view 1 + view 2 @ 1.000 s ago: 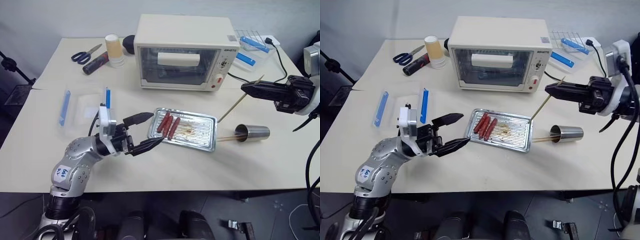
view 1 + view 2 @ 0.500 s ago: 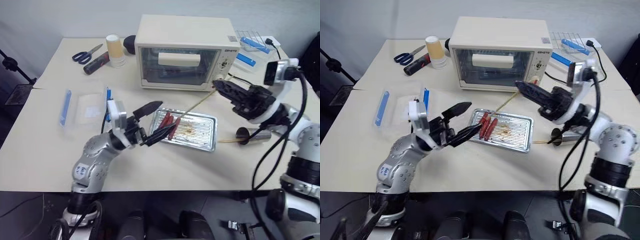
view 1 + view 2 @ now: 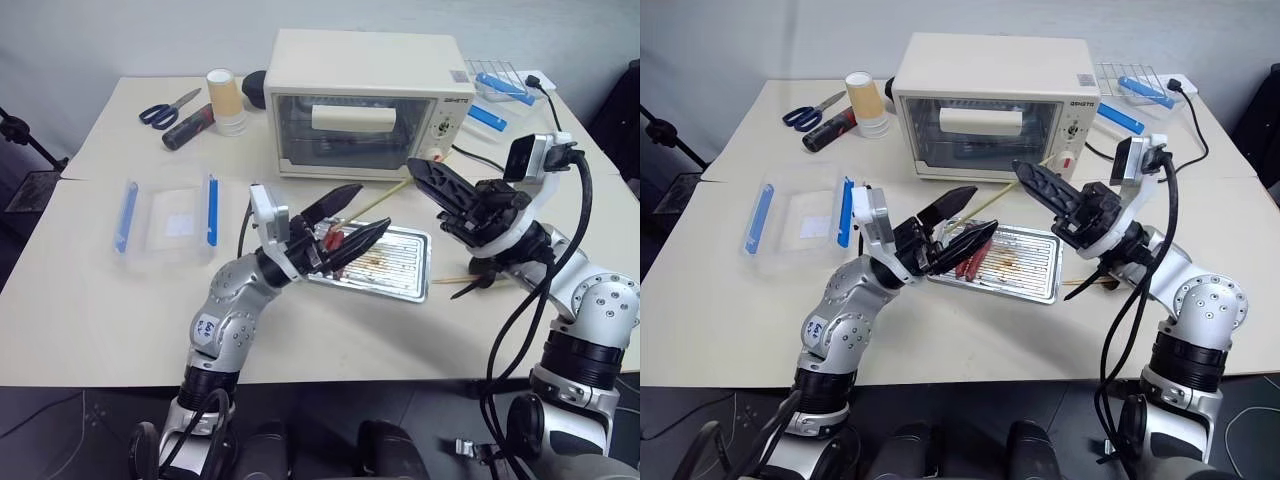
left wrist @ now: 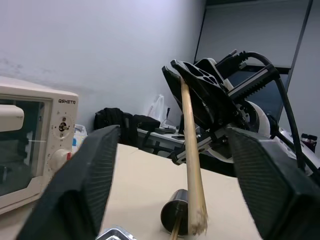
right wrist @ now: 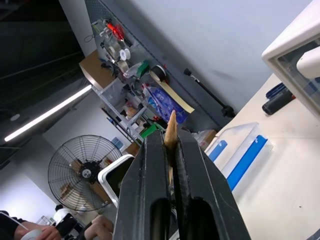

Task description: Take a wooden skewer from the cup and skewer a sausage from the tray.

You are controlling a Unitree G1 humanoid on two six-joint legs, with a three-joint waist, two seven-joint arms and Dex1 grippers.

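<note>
My right gripper (image 3: 418, 170) is shut on a wooden skewer (image 3: 380, 203), which slants down over the tray (image 3: 405, 268). The skewer's free end hangs between the fingers of my open left gripper (image 3: 372, 206), high above the tray's left end; in the left wrist view the skewer (image 4: 190, 165) stands in that gap, touching neither finger. Reddish-brown sausages (image 3: 965, 264) lie in the tray below the left gripper, partly hidden by it. The metal cup (image 4: 175, 216) lies on its side right of the tray, with more skewers (image 3: 458, 284) poking out, mostly behind my right arm.
A cream toaster oven (image 3: 365, 105) stands behind the tray. A clear blue-clipped plastic box (image 3: 170, 210) sits at the left. Scissors (image 3: 163, 108), a dark tube (image 3: 190, 125) and stacked paper cups (image 3: 222, 100) are at the back left. More boxes (image 3: 495, 100) and a cable lie back right.
My right gripper swung in from the right, bringing the skewer over the tray. My left gripper rose and moved right, its fingers now around the skewer's free end and a little narrower.
</note>
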